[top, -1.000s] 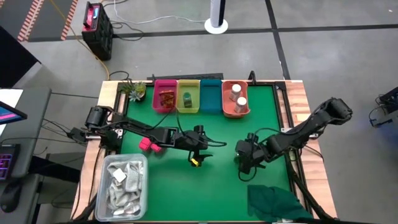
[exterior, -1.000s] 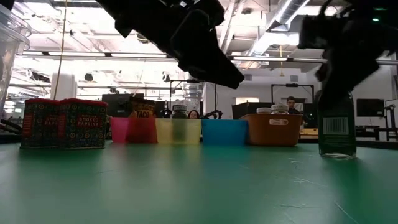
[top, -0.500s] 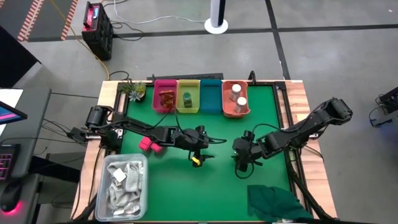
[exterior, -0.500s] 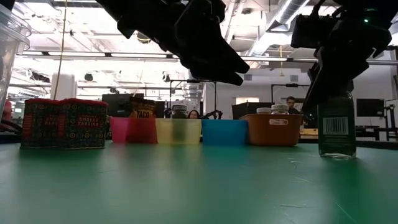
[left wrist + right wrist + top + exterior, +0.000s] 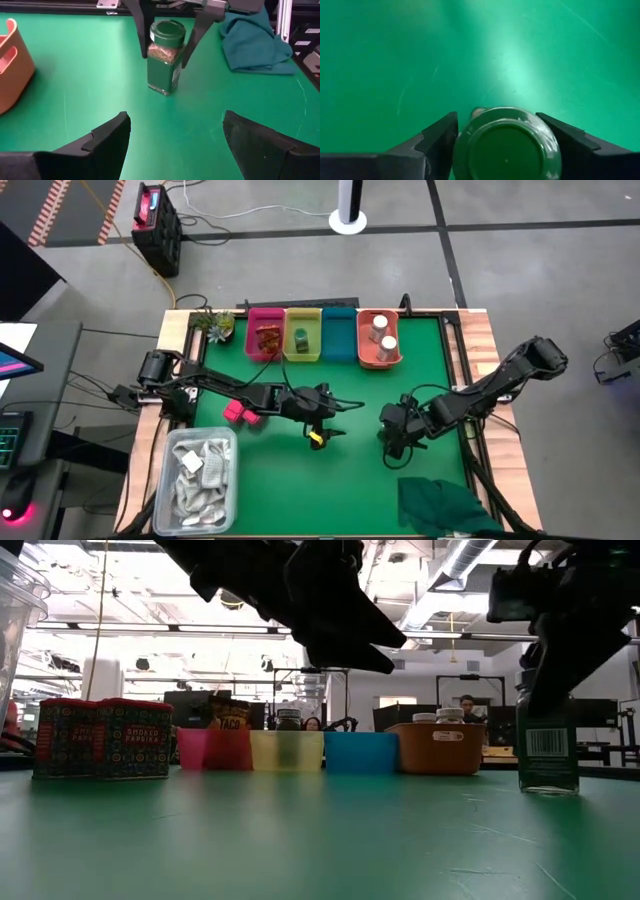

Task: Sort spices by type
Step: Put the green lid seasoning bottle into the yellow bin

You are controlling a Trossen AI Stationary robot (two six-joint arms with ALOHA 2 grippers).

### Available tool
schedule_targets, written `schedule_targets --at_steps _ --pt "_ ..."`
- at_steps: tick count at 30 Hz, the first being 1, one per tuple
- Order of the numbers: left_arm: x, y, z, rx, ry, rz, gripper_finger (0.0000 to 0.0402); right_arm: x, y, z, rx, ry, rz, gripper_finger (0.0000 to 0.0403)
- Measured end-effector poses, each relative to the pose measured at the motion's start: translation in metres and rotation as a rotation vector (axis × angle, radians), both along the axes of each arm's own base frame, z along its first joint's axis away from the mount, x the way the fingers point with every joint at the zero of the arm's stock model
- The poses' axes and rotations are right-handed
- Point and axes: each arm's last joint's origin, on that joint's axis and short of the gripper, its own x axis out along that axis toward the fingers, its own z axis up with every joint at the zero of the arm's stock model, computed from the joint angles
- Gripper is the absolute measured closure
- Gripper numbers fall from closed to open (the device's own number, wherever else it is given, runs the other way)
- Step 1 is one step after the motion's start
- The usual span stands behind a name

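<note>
A green-capped jar of herbs (image 5: 165, 62) stands upright on the green mat, right of centre (image 5: 548, 750). My right gripper (image 5: 397, 437) reaches down over it and is part open around it. My left gripper (image 5: 318, 423) hovers open above the mat's middle, facing the jar, its fingers wide apart (image 5: 175, 130). Two pink cube packets (image 5: 240, 413) sit on the mat at the left (image 5: 100, 738). The pink bin (image 5: 265, 335) holds orange-brown sachets. The yellow bin (image 5: 303, 335) holds a second green jar. The orange bin (image 5: 379, 338) holds two white-capped jars. My right gripper has the green jar between its two open fingers (image 5: 144, 35), at the cap (image 5: 506, 145) and the shoulder just below it. The fingers come from above, pointing down. The jar stands upright with its base on the mat (image 5: 161, 90).
A blue bin (image 5: 339, 333) sits between the yellow and orange ones at the far edge. A clear tub of white packets (image 5: 200, 475) fills the near-left corner. A dark green cloth (image 5: 445, 505) lies near-right. A small plant (image 5: 217, 323) is far-left. Open mat lies between the arms.
My right gripper has swung a little toward the table's left and then back toward its right edge. The green jar has slid a short way rightward with it, still upright on the mat. My left gripper has edged slightly toward the jar.
</note>
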Motion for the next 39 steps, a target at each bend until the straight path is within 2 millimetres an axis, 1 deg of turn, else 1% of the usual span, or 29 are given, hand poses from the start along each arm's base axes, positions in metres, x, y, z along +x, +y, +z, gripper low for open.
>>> schedule_targets --at_steps 3,5,10,13,17,19,22,25,27,31,34,37,39 --pt "0.000 0.000 0.001 -0.001 -0.010 0.000 0.0100 -0.001 0.002 0.000 0.016 0.011 0.017 0.0119" --pt "0.001 0.000 0.001 0.003 -0.014 -0.002 0.0100 -0.002 0.002 -0.001 0.010 0.020 0.020 0.0128" --pt "0.001 0.000 0.001 0.000 -0.016 -0.009 0.0100 0.001 0.001 -0.003 -0.013 0.031 0.046 0.0182" --pt "0.001 -0.003 0.003 0.006 -0.032 -0.027 0.0100 0.004 0.000 -0.003 -0.028 0.018 0.070 0.0183" --pt "0.001 -0.008 0.005 0.079 -0.066 -0.077 0.0100 0.013 -0.006 -0.002 -0.031 -0.036 0.088 0.0183" --pt "-0.002 -0.009 -0.001 0.094 -0.118 -0.111 0.0100 0.019 -0.009 0.001 -0.043 -0.080 0.109 0.0183" --pt "-0.015 -0.005 -0.019 0.068 -0.197 -0.107 0.0100 0.027 -0.019 0.004 -0.080 -0.118 0.139 0.0183" --pt "-0.026 0.010 -0.037 0.047 -0.178 -0.013 0.0100 0.034 -0.033 0.006 -0.098 -0.148 0.158 0.0183" --pt "-0.031 0.018 -0.044 0.026 -0.143 0.030 0.0100 0.039 -0.044 0.008 -0.102 -0.172 0.166 0.0183" --pt "-0.033 0.023 -0.049 -0.013 -0.101 0.050 0.0100 0.050 -0.064 0.014 -0.088 -0.254 0.203 0.0183" --pt "-0.032 0.026 -0.048 -0.018 -0.090 0.059 0.0100 0.054 -0.077 0.017 -0.078 -0.287 0.217 0.0182" --pt "-0.028 0.028 -0.043 -0.020 -0.080 0.071 0.0100 0.059 -0.086 0.017 -0.099 -0.279 0.226 0.0179" --pt "-0.024 0.031 -0.040 -0.024 -0.059 0.080 0.0100 0.066 -0.087 0.017 -0.107 -0.272 0.249 0.0179"
